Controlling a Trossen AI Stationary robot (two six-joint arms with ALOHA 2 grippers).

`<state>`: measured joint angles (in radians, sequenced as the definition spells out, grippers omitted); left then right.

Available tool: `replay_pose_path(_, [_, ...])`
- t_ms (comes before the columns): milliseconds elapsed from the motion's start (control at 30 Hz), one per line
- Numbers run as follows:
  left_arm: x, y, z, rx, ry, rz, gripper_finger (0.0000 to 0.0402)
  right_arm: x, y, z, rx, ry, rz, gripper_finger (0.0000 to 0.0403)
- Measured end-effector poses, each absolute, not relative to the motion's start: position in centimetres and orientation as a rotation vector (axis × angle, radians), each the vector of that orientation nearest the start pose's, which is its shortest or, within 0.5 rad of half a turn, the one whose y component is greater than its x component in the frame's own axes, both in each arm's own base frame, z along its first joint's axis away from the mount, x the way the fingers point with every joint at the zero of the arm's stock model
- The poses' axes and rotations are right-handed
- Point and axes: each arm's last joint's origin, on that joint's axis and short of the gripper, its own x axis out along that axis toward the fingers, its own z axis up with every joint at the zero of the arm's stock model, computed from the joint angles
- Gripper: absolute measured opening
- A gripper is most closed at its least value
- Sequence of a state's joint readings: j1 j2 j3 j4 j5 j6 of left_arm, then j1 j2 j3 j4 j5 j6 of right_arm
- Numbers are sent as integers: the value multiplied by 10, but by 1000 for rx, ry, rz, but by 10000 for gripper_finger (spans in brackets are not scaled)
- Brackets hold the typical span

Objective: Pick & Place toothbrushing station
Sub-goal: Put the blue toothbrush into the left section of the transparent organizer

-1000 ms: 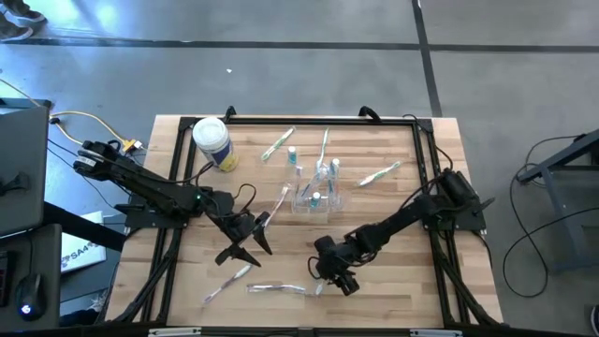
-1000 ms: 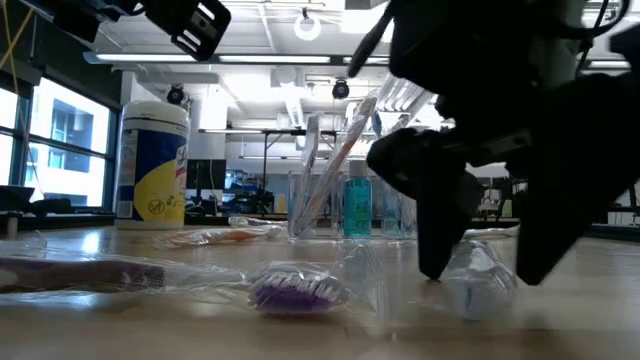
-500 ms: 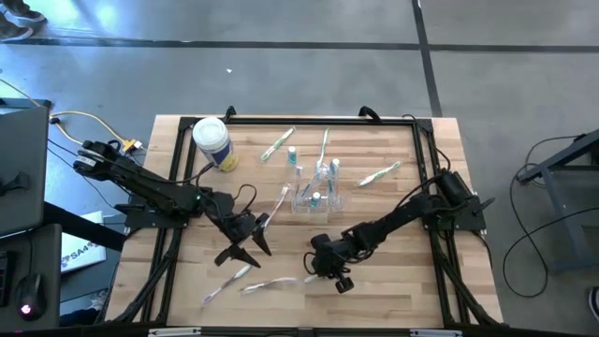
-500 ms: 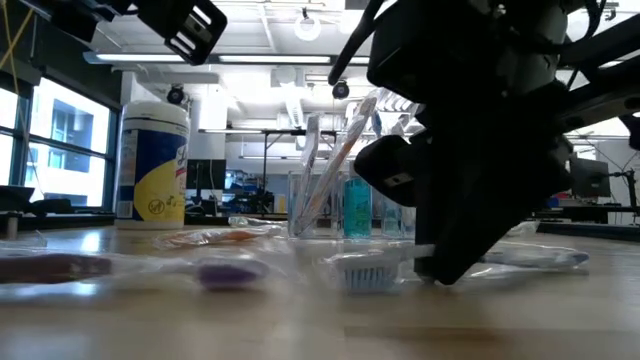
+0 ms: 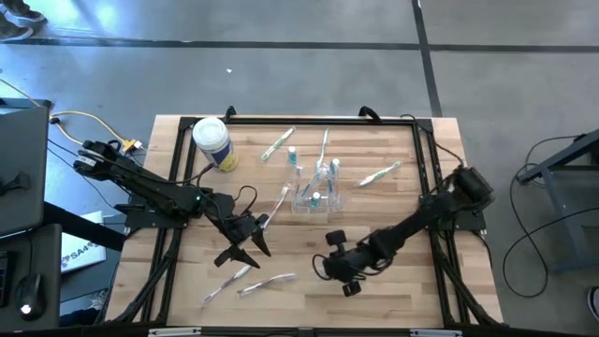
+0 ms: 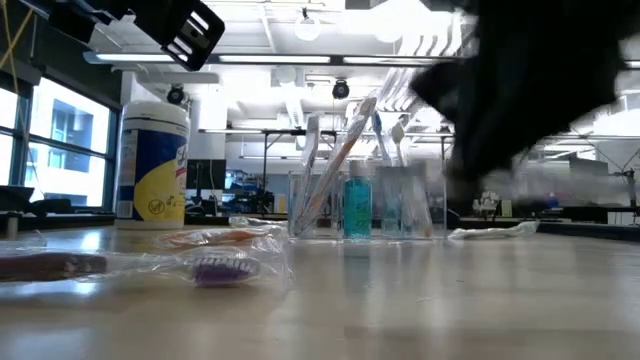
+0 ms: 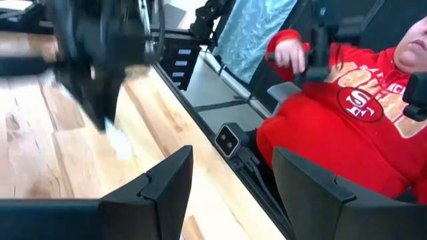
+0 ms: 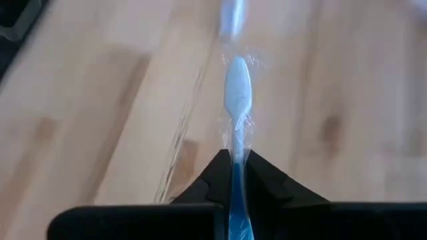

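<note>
A wooden desk (image 5: pixel 393 215) is being viewed from straight above, with two dark robot arms reaching over it. At the far left corner, a white tub with a yellow label (image 5: pixel 212 142) is standing upright. The left claw (image 5: pixel 245 251) is hovering over the left half of the desk, its two fingers standing apart with nothing between them; the left wrist view is showing those fingers (image 7: pixel 167 183) open over the bare wood, with a person in a red sweatshirt (image 7: pixel 347 113) sitting beyond the desk edge. Just below that claw, two wrapped toothbrushes (image 5: pixel 245 279) are lying flat near the front edge. Toward the middle of the desk, the toothbrushing station (image 5: pixel 316 193), a clear boxy holder, is sitting upright with several toothbrushes and small blue-green bottles standing in it; the low view is showing it (image 6: pixel 365 205) at mid-desk, with a purple-bristled wrapped brush (image 6: pixel 215 268) lying well in front of it. More wrapped brushes are lying around the holder, apart from it. To the right and nearer the front, the right claw (image 5: pixel 342 270) is hanging clear of the holder, its fingers clamped on a blue toothbrush in a clear wrapper (image 8: pixel 237 107), which is sticking straight out from between them above the wood.
</note>
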<state>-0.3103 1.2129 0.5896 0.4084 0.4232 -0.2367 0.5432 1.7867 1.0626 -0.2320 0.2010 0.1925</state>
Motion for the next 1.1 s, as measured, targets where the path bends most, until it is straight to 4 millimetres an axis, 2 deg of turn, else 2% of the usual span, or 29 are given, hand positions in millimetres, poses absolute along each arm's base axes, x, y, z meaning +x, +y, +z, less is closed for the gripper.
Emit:
replay_pose_path(267, [239, -88, 237, -235, 296, -669, 207, 267, 194, 235, -242, 669, 116, 17])
replay_pose_path(467, [239, -88, 236, -235, 301, -665, 207, 227, 197, 261, -297, 576, -72, 17])
replay_pose_path(667, [238, -87, 236, -235, 306, -662, 207, 192, 198, 252, -309, 456, -217, 17])
replay_pose_path(800, [238, -87, 235, -236, 319, -654, 207, 171, 188, 235, -270, 346, -320, 17])
replay_pose_path(967, [239, -87, 235, -233, 313, -637, 207, 159, 168, 214, -189, 249, -369, 17])
replay_pose_path(1100, [239, -86, 235, -227, 309, -612, 207, 159, 152, 203, -109, 189, -291, 17])
